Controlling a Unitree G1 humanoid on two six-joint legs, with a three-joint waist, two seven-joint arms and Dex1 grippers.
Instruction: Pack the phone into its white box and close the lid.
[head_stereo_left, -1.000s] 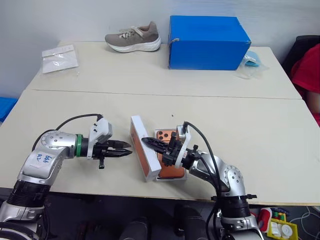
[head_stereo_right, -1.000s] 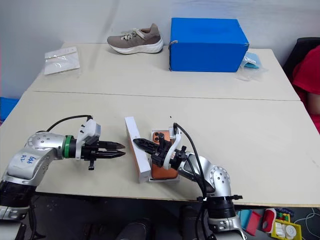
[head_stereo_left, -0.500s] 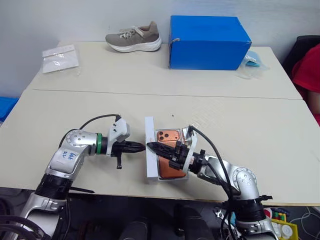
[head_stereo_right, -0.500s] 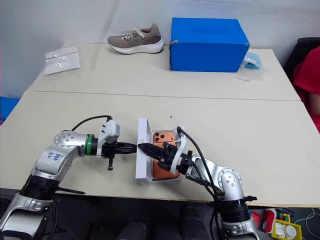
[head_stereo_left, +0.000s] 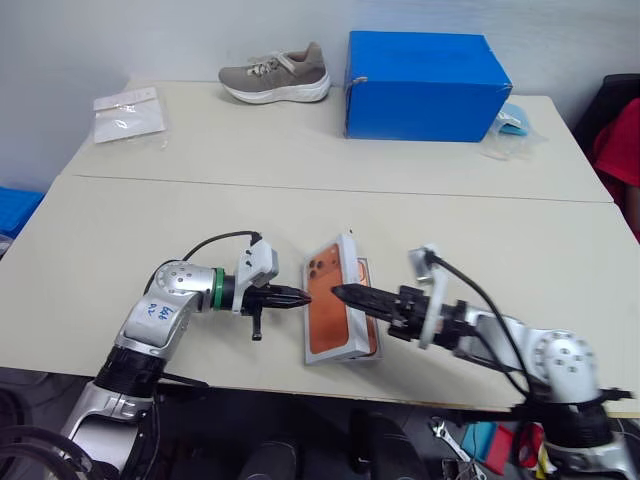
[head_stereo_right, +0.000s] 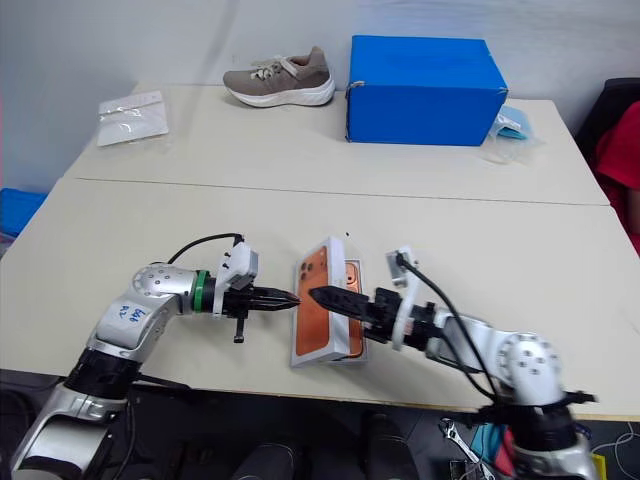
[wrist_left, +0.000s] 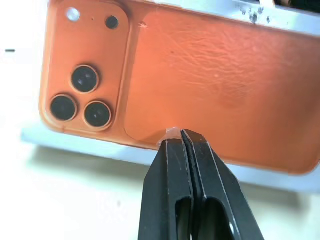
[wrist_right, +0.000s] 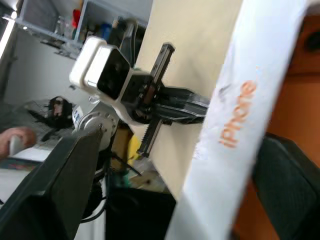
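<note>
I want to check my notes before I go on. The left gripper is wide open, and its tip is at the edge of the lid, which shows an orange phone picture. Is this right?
Not quite: the left gripper is shut, not wide open. The left wrist view shows its two fingers pressed together. The rest holds: its tip is at the edge of the lid, which shows an orange phone picture.

Orange lettering "iPhone" legible on the white side wall of the lid (wrist_right: 240, 125), seen in the right wrist view. Blue handwritten marks on the left arm's grey casing, not readable. No other text, number or sign legible.
</note>
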